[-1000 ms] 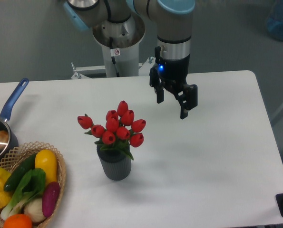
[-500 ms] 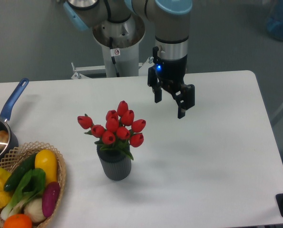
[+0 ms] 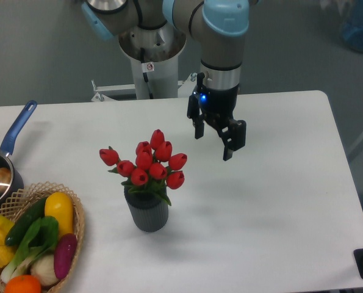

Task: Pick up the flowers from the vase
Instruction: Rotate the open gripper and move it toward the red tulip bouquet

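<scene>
I see the flowers (image 3: pixel 149 165), red tulips, standing up in the vase (image 3: pixel 147 212), which sits on the white table (image 3: pixel 279 201). My gripper (image 3: pixel 212 141) hangs above the table, up and to the right of the vase, not touching the flowers. Its jaws are spread apart and hold nothing. Far left of the vase is a basket (image 3: pixel 77 235) of vegetables and a saucepan (image 3: pixel 7 160).

Stems of the flowers (image 3: pixel 149 166) hidden inside the vase (image 3: pixel 147 213). Wicker basket (image 3: pixel 77 229) cut by left and bottom edges. Saucepan (image 3: pixel 3 163) cut by left edge; contents unclear. Arm's upper links run off top edge.
</scene>
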Robot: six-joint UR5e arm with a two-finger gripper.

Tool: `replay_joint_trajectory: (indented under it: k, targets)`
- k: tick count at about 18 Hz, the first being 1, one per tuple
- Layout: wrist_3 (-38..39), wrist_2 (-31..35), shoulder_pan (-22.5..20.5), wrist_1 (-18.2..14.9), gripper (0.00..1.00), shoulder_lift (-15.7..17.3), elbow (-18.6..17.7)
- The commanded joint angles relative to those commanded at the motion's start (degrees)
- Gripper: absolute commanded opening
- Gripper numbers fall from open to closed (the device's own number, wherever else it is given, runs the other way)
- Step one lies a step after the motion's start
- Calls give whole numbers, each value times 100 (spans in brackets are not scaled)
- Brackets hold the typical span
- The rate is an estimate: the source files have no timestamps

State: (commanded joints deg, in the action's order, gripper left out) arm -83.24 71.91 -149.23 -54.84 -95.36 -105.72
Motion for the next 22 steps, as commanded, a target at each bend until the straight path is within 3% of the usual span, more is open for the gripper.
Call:
replay_joint_trajectory:
  k: [3,5,9,15,22]
  targets:
    - [-44,-649,-255,0,100,-8,-352]
    - [-44,-1212,-421,-26,100,-44,-362]
    - [0,-1670,-449,-79,100,-184,-415]
    - [-34,-2672,-571,-53,100,-325,-713]
    - [-52,-3999,-792,-70,100,-501,-801]
